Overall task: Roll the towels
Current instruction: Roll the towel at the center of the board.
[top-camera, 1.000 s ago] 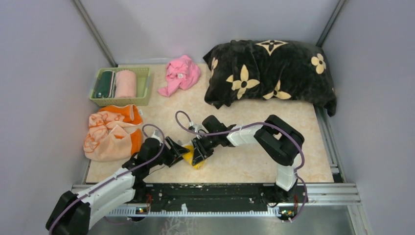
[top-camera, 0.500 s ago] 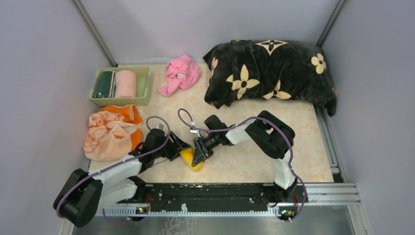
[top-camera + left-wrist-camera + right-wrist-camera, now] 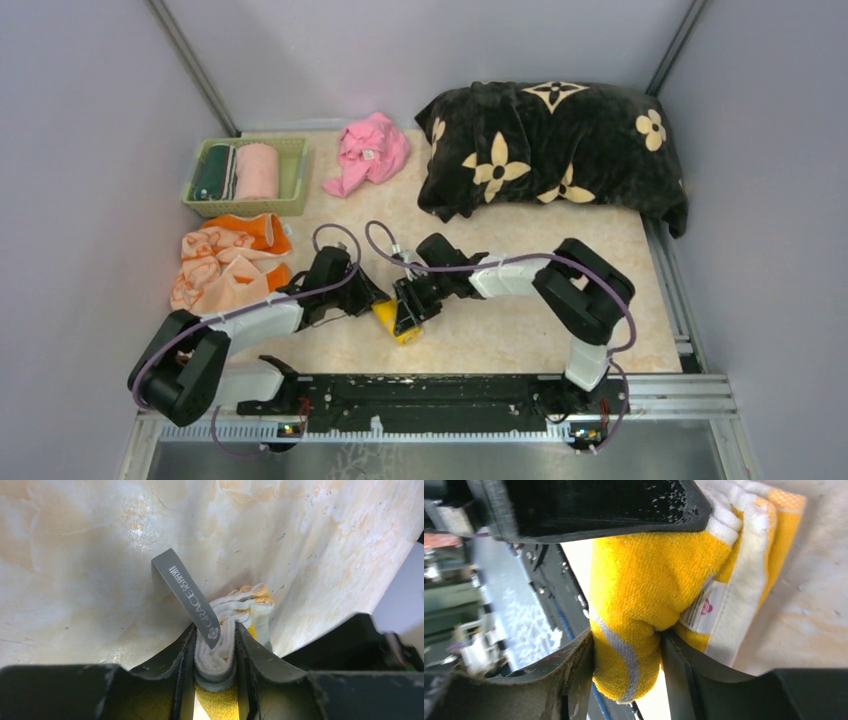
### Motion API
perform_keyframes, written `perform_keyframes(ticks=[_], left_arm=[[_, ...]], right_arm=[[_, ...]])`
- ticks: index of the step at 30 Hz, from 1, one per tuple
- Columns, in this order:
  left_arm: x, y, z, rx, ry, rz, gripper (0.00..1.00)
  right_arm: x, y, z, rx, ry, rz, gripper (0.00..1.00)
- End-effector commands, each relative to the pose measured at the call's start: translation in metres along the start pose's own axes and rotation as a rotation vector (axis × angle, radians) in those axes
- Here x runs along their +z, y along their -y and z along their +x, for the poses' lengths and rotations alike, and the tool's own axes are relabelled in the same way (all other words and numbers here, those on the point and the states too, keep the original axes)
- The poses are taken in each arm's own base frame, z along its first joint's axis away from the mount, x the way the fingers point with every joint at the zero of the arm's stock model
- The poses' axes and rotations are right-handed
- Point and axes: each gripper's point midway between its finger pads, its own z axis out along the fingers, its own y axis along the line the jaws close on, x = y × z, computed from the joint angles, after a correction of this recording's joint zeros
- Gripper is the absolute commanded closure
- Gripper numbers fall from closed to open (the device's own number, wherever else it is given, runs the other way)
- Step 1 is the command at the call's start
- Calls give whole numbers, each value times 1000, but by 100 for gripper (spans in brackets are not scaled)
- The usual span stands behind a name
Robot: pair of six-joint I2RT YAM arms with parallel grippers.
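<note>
Both arms meet at the white-and-yellow towel (image 3: 393, 320), bunched yellow side out on the table (image 3: 520, 330) near its front edge. The left arm's (image 3: 262, 320) jaws are clenched on its layered edge, and the right arm's (image 3: 505, 275) jaws are opening around the thick yellow bundle. It looks mid-roll, not finished. Two rolls (image 3: 256, 172) sit in the green basket (image 3: 246, 207). The peach towel (image 3: 222, 272) lies crumpled at the left, unrolled — next in line, I'd say. The pink cloth (image 3: 368, 150) and black blanket (image 3: 555, 150) lie well back, blocking nothing.
</note>
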Motion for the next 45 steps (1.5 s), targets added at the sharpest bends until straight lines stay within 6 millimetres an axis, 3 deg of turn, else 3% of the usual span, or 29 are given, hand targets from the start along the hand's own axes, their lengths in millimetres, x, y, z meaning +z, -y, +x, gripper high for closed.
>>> perform_keyframes(ticks=[1, 5, 9, 10, 11, 12, 19, 24, 28, 34, 38, 45], left_arm=[[-2, -56, 6, 39, -11, -244, 66], [-3, -53, 1, 42, -2, -257, 66], [-3, -51, 0, 40, -1, -261, 66], [-4, -51, -1, 42, 1, -263, 66], [-4, -51, -1, 43, 3, -267, 66], [-4, -51, -2, 43, 5, -269, 66], [-3, -47, -4, 40, 7, -265, 66], [-3, -49, -4, 36, 12, -270, 65], [-3, -49, -4, 33, 16, -268, 64], [-2, -48, -2, 19, 13, -256, 59], [-4, -42, -3, 19, 12, -230, 48], [-23, -17, -15, 43, 77, -107, 30]], right_arm=[[-22, 11, -14, -152, 103, 327, 49], [-45, -6, -30, -272, 216, 528, 47], [-54, -25, -37, -372, 301, 650, 46], [-53, -32, -38, -395, 322, 666, 41], [-52, -38, -40, -417, 344, 681, 24], [-51, -44, -41, -435, 361, 697, 18], [-22, -55, -39, -520, 361, 781, 18], [1, -44, -27, -556, 303, 861, 25], [5, -31, -18, -545, 276, 941, 34], [9, -13, -4, -516, 239, 994, 58], [13, -14, 0, -473, 238, 892, 83], [22, -26, 1, -315, 243, 482, 90]])
